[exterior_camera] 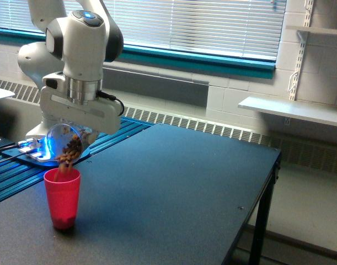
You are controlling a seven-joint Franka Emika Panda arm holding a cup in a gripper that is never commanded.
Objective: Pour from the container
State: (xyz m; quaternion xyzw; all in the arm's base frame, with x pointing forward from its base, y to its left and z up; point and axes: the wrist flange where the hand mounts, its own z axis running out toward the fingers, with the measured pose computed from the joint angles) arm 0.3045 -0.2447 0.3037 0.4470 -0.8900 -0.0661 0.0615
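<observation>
Container [66, 144] clear, tipped, brown pieces at its mouth, gripped in claw [74, 132]

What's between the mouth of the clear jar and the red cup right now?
In the exterior view, brown pieces fall from the tilted jar into the red cup; nothing else lies between.

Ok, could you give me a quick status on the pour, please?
Gripper shut on the clear container, tipped over the red cup. Brown pieces spilling from its mouth into the cup. Nothing in the way on the dark table.
</observation>
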